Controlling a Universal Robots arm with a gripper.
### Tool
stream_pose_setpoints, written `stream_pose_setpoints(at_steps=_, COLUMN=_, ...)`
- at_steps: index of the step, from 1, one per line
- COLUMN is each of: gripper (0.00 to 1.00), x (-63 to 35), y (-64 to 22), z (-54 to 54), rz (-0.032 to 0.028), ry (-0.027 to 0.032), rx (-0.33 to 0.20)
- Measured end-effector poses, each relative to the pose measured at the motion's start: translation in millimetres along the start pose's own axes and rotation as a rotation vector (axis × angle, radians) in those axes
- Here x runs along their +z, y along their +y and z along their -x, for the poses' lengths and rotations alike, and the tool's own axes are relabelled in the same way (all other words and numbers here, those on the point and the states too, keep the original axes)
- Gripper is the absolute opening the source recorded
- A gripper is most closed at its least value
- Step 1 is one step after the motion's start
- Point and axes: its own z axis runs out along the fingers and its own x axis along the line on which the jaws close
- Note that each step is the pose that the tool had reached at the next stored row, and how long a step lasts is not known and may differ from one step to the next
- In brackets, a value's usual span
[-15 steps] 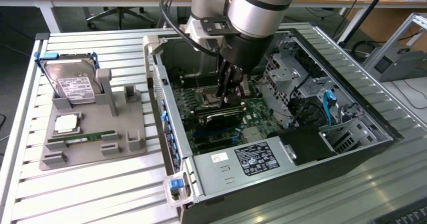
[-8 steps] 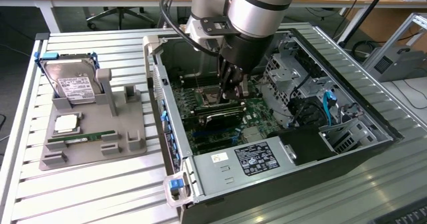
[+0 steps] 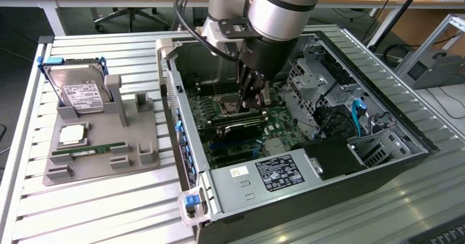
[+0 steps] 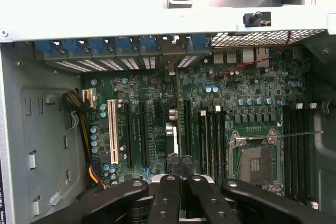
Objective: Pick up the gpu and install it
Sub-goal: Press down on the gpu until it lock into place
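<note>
The robot arm is reaching down into the open computer case (image 3: 169,86), which is lying on a slatted metal table (image 3: 95,217). Its gripper (image 3: 256,107) is hanging directly over the gpu (image 3: 240,126). In the exterior view the card is showing as a long black shape standing across the green motherboard, near the middle of the case. The fingers are pressed together, and whether they are pinching the card's top edge cannot be told.

The exterior view is also taking in a grey holder (image 3: 102,170) sitting on the table to the exterior view's left of the case. A hard drive (image 3: 81,94) with a blue frame is standing at its far end, and a narrow green memory stick (image 3: 91,150) is lying nearer. The labelled power supply (image 3: 280,173) is occupying the case's near end.

The wrist view is looking past the gripper (image 4: 180,179) and its dark fingers (image 4: 168,198), closed side by side, onto the motherboard (image 4: 147,93). It is bringing out a white expansion slot (image 4: 111,129), black slots beside it, the open processor socket (image 4: 254,156) and a row of blue latches (image 4: 126,45) along the case wall.
</note>
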Motion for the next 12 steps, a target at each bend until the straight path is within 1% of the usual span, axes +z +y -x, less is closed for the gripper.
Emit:
stream_pose_setpoints(at_steps=4, gripper=0.11, x=1.2, y=-0.1, z=-0.1, rz=-0.0001, ry=-0.0001, rx=0.0)
stream_pose_setpoints(at_steps=10, gripper=0.11, x=11.3, y=-0.1, z=-0.5, rz=0.0, ry=0.0, rx=-0.001)
stream_pose_setpoints(at_steps=12, gripper=0.11, x=12.9, y=-0.2, z=-0.4, rz=0.0006, ry=0.0018, rx=-0.012)
